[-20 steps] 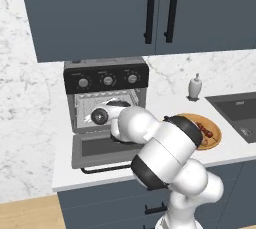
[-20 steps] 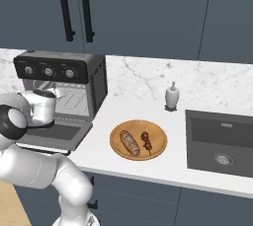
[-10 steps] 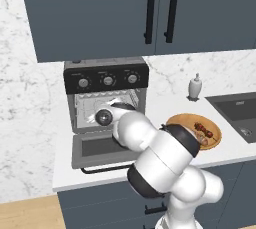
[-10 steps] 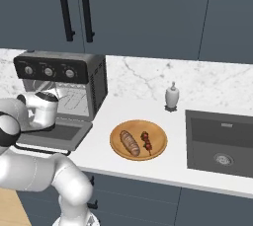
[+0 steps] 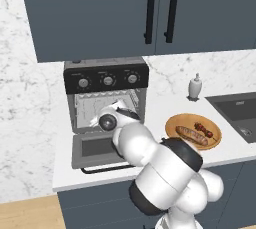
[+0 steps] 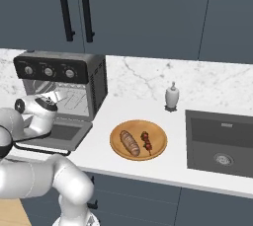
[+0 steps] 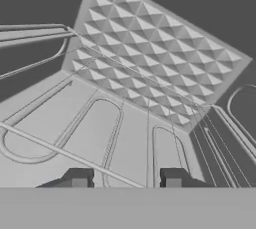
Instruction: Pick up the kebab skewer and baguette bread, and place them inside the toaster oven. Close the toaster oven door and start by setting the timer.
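Note:
The toaster oven [image 5: 106, 80] stands open on the counter, and the toaster oven door [image 5: 97, 149] lies dropped flat in front of it. My gripper [image 7: 126, 179] hovers at the oven mouth above the door, open, nothing between its fingertips [image 7: 79, 178]. It looks in over the wire rack [image 7: 75, 155] toward the dimpled back wall. The baguette bread [image 6: 130, 142] and the kebab skewer [image 6: 147, 140] lie side by side on a round wooden plate [image 6: 157, 130], well to the right of the oven. In the left base view the baguette bread [image 5: 191, 134] and the kebab skewer [image 5: 204, 129] sit beside my arm's elbow.
A small white bottle [image 6: 171, 95] stands by the back wall, right of the oven. A dark sink [image 6: 222, 141] is sunk into the counter at the far right. Dark cabinets hang overhead. My own elbow bulks low in front of the counter edge.
The arm's elbow has swung lower and to the left. The hand has stayed at the oven mouth and the jaws keep the same gap.

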Robot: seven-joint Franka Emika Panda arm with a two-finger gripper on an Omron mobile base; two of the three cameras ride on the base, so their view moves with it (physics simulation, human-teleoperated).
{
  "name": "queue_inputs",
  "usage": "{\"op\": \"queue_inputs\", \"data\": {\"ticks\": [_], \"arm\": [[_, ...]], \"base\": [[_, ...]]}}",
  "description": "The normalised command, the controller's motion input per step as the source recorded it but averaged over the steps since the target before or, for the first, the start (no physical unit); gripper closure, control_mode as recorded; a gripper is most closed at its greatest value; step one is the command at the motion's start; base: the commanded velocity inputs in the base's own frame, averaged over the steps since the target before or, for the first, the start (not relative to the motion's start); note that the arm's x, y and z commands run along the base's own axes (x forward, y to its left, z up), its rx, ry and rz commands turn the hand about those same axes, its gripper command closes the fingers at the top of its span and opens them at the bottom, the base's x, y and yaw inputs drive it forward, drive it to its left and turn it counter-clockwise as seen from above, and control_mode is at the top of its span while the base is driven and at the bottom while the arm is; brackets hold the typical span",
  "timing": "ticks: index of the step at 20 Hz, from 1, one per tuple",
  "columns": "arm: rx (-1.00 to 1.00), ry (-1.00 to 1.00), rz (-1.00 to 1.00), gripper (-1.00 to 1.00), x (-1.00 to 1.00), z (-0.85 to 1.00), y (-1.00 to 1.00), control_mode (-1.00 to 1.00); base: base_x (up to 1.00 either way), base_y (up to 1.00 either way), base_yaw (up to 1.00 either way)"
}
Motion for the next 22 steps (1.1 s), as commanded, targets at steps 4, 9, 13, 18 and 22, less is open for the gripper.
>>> {"op": "queue_inputs", "data": {"ticks": [4, 9, 13, 18, 22], "arm": [[0.03, 0.00, 0.00, 1.00, -0.27, 0.33, -0.04, -1.00], [0.04, 0.00, 0.00, 1.00, -0.40, 0.42, -0.05, -1.00], [0.04, 0.00, -0.01, 1.00, -0.45, 0.41, 0.00, -1.00], [0.02, 0.00, -0.01, 1.00, -0.34, 0.52, 0.00, -1.00], [0.02, 0.00, -0.02, 1.00, -0.38, 0.50, -0.01, -1.00]], "base": [[0.00, 0.00, 0.00], [0.00, 0.00, 0.00], [0.00, 0.00, 0.00], [0.00, 0.00, 0.00], [0.00, 0.00, 0.00]]}}
